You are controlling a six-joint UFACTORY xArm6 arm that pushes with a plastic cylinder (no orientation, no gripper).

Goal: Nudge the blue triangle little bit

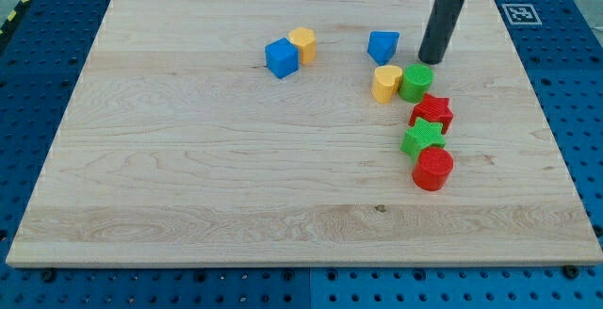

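The blue triangle (382, 46) lies on the wooden board (188, 158) in the upper right part of the view. My tip (431, 60) is just to the right of it, a small gap apart, and just above the green cylinder (415, 82). The dark rod rises from the tip to the view's top edge.
A yellow heart-like block (385, 83) touches the green cylinder's left side. Below them run a red star (432, 112), a green star (423, 138) and a red cylinder (432, 169). A blue cube (281, 58) and a yellow block (302, 44) touch at upper centre.
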